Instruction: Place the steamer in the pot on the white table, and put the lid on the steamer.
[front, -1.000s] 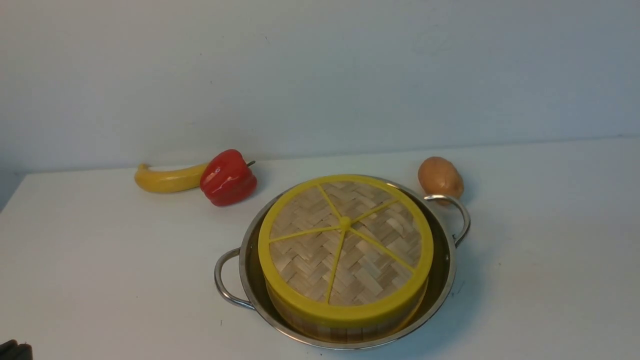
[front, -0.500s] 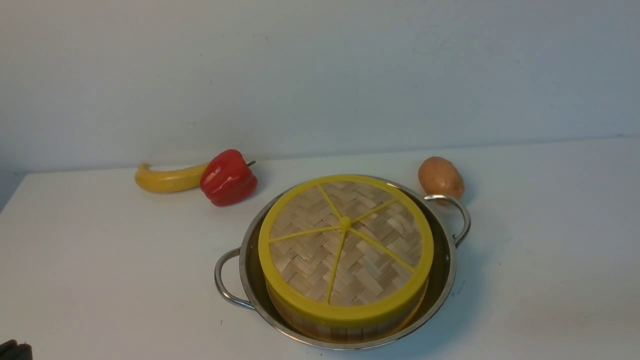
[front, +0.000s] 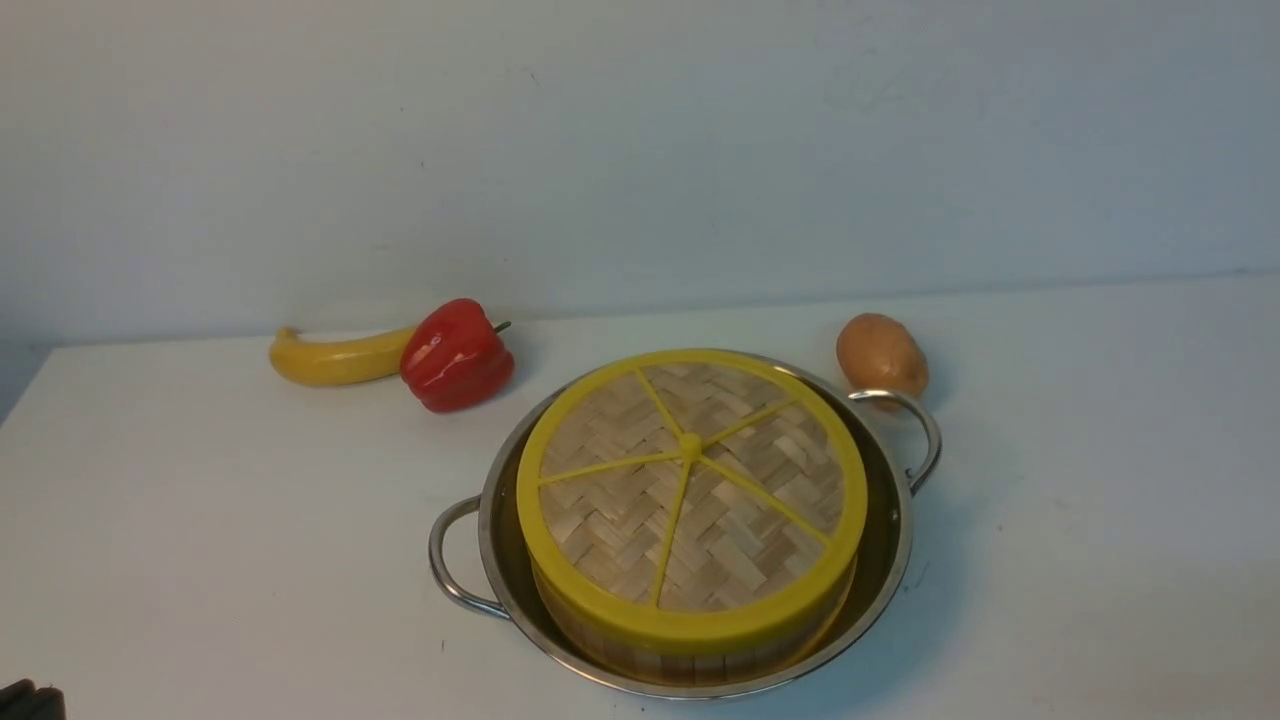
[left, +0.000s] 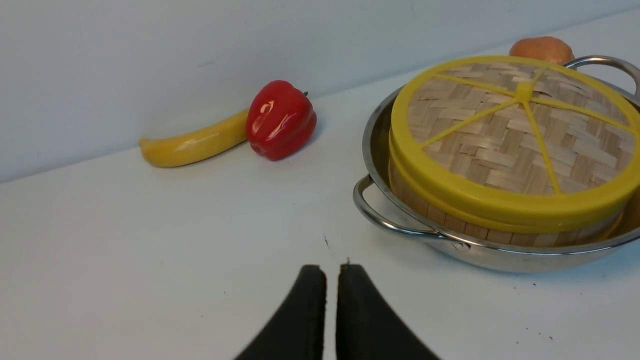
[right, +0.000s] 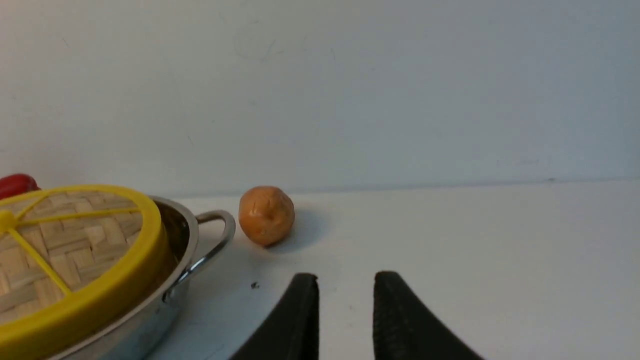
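We see the woven lid (front: 690, 480) capping the slatted steamer (front: 690, 655) in the shiny round pot (front: 890, 530) on the matte desk (front: 200, 550); left end effector (left: 325, 272) nearly pressed together, empty; right end effector (right: 345, 280) spread, empty.

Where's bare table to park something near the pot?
Bare white table lies right of the pot, and a wide patch left of it, in front of the banana and red pepper. It is crowded behind the right handle, where the potato sits close.
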